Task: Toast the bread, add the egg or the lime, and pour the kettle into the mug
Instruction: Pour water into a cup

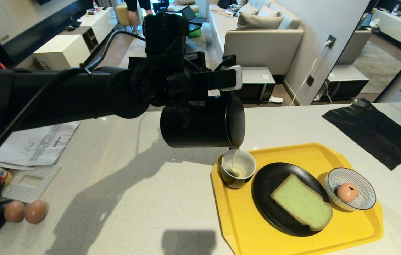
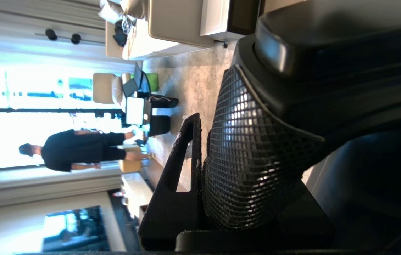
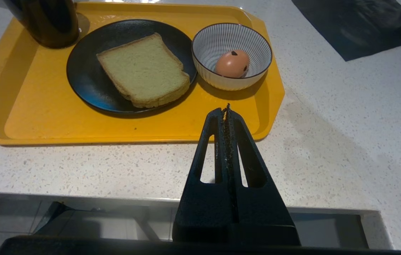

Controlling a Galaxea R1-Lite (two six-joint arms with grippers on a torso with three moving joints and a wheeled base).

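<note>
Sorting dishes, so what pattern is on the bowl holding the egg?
Fine blue-and-white stripes on the bowl, clearest in the right wrist view.

Tray on table. On tray: mug left, plate with bread middle, bowl holding egg right. Kettle tipped above mug.

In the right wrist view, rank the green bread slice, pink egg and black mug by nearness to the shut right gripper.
From the right gripper:
1. Pinkish egg, in the striped bowl, just beyond the fingertips.
2. Pale green bread slice, on the black plate, mid-tray.
3. Glossy black mug, far tray corner.
</note>
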